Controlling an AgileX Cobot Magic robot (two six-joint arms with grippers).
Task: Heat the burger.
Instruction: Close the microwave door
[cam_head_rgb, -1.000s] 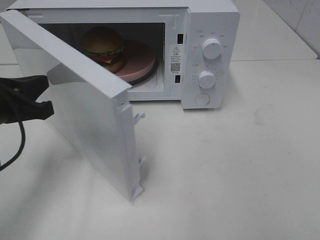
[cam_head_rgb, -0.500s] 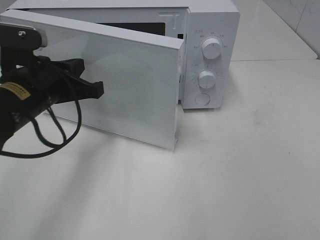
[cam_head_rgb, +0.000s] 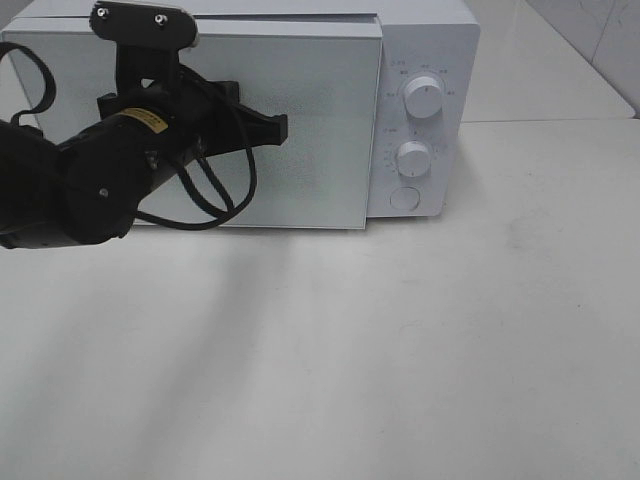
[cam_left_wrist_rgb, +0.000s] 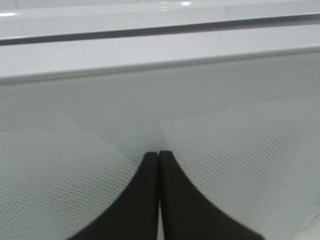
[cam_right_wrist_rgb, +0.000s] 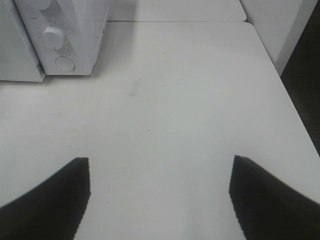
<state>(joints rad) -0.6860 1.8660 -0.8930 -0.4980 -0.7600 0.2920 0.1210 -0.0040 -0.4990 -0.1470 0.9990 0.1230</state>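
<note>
White microwave (cam_head_rgb: 420, 60) stands near the back edge of the tabletop (cam_head_rgb: 400, 350), toward the left side. Its big white door (cam_head_rgb: 330, 110) lies almost flat across the front and is still slightly ajar. A thin dark line shows along the top of the door in the left wrist view. To the right of the door are two round knobs, the upper knob (cam_head_rgb: 423, 97) above the lower knob (cam_head_rgb: 413, 158). A round button (cam_head_rgb: 404, 198) sits under them. The black left arm (cam_head_rgb: 90, 185) reaches in from the left edge of the tabletop. The left fingers (cam_head_rgb: 268, 128) are closed tight together with nothing between them. Their tips touch the dotted part of the door. The burger cannot be seen in any view, because the door covers the inside of the microwave. The right fingers (cam_right_wrist_rgb: 60, 195) are spread wide apart and hold nothing. They hang over a bare part of the tabletop, well apart from the microwave, on the side where the knobs are. A black cable (cam_head_rgb: 215, 195) loops down from the left arm in front of the door.
</note>
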